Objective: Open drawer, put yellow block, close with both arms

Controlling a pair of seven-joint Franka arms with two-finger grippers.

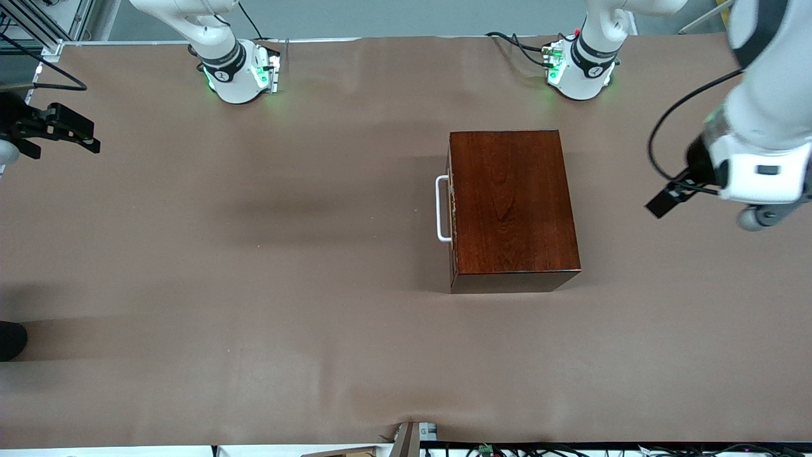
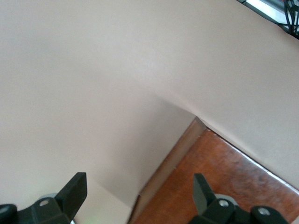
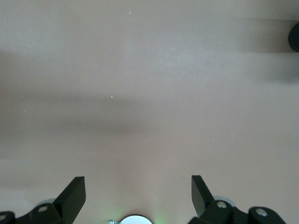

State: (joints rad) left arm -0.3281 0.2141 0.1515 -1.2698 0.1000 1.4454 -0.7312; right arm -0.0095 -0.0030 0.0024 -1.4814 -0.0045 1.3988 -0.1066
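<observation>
The dark reddish-brown wooden box (image 1: 512, 200) stands on the table toward the left arm's end. Its drawer (image 1: 451, 216) is shut and faces the right arm's end; only its front edge and the white bar handle (image 1: 442, 209) show. The yellow block is out of view. My left gripper (image 1: 663, 202) hangs open over the table beside the box, at the left arm's end. Its wrist view shows wide-apart fingers (image 2: 74, 189), nothing between them, and a corner of the box (image 2: 219, 182) below. My right gripper (image 1: 89, 141) waits open and holds nothing over the table's right-arm end (image 3: 138, 191).
Brown paper covers the table (image 1: 254, 254). Two green-lit arm bases (image 1: 244, 73) (image 1: 580, 70) stand along the edge farthest from the front camera. A dark rounded object (image 1: 11, 339) sits at the right arm's end. Cables run along the edge nearest the front camera.
</observation>
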